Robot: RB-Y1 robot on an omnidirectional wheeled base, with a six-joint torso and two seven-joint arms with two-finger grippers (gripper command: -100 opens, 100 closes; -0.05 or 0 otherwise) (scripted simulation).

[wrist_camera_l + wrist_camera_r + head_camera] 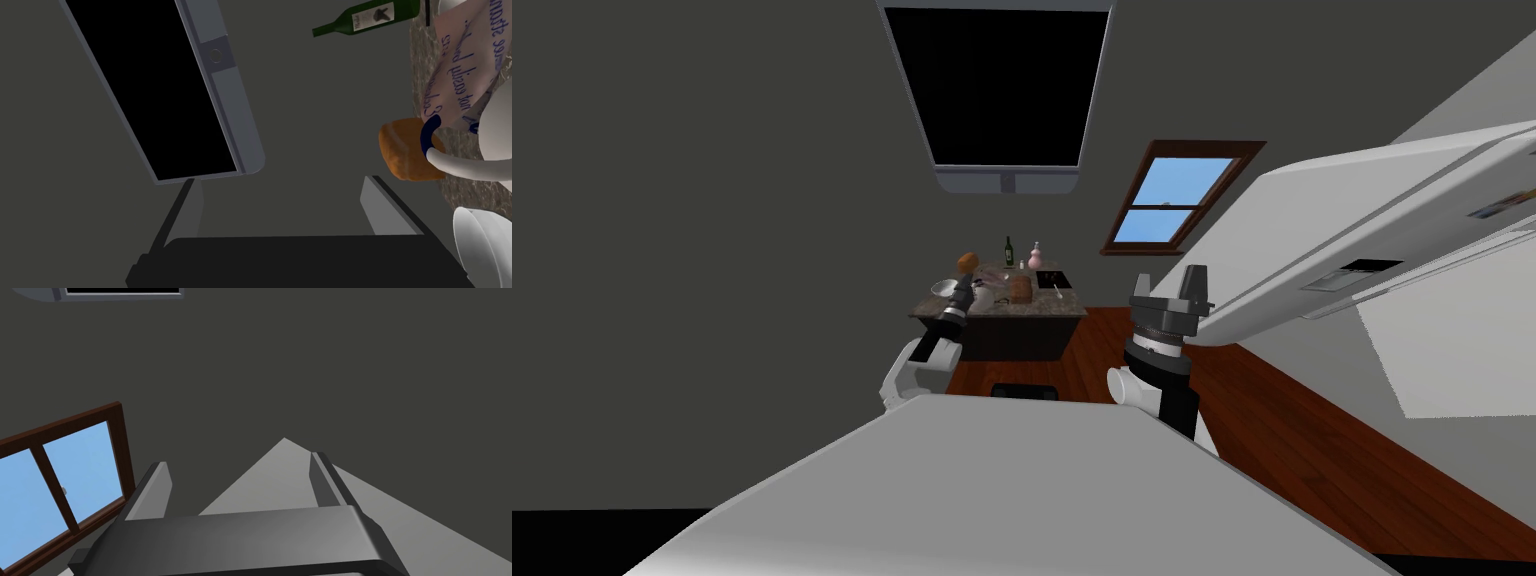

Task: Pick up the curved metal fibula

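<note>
Small kitchen w/ dark grey walls, red-brown wood floor (1312, 440), a wood-framed window (1177, 200) showing blue sky, and a big grey-framed panel (1002, 90) w/ a black area inside. Mottled stone worktop (999, 312) on a dark base sits against the far wall. It's cluttered: green bottle (1008, 250) and pink flask (1034, 255) at the back, orange lump (968, 262) and white bowl (942, 288) on the left side, brown block (1021, 289) in the middle, plus a pink sheet-like thing w/ handwriting on it (465, 70). Fibula: prob somewhere in that clutter, too small to tell apart tbh.

Left claw (964, 288) is over the worktop's left edge, just beside the bowl and the lump, fingers spread, nothing between them. Right claw (1169, 287) is up in the air, also spread and holding nothing, just beside the white fridge (1382, 230), well apart from the worktop stuff. Open floor btw worktop and fridge
</note>
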